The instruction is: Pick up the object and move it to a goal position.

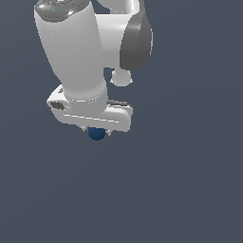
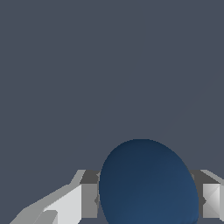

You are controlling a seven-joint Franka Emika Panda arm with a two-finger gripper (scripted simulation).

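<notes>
The gripper pinches the dark blue ball between its fingers, one pressed against either side. Plain grey worktop surrounds them; its edges are not visible.

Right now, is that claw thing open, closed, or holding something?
Gripper: closed on the dark blue ball, which sits between its jaws.
</notes>
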